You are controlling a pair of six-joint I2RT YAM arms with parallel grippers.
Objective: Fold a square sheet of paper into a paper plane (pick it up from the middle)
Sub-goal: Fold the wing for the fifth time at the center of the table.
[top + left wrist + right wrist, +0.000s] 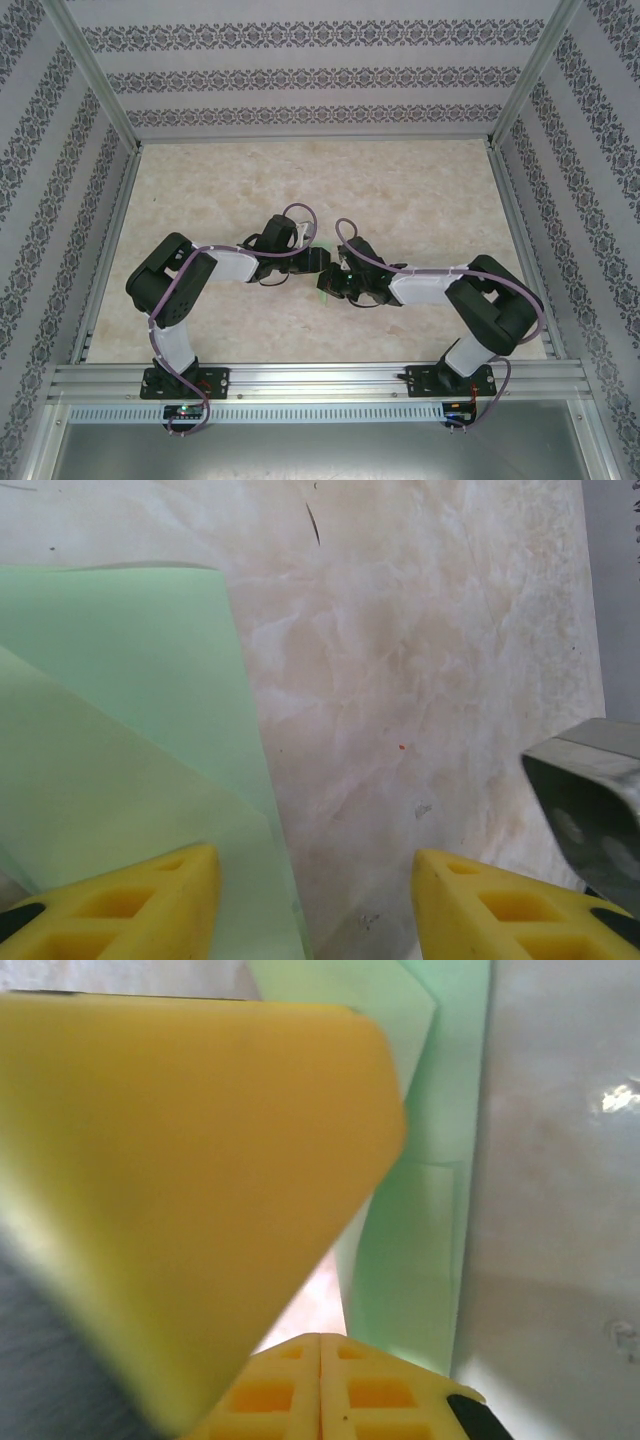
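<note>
Thin pale green square sheet of paper (110,710), partly folded into layered flaps, lies mid-table on the marbled beige table top (420,660), between both arms. We judge it light, limp, slippery and easily creased; best pinched at a folded edge. Left gripper (315,855): jaws apart, one finger over the paper, nothing held. Right gripper (320,1360): fingers pressed together beside the paper; whether they pinch an edge we cannot tell.

The pale green square sheet of paper (110,680) lies folded in layers on the table (420,660)
</note>
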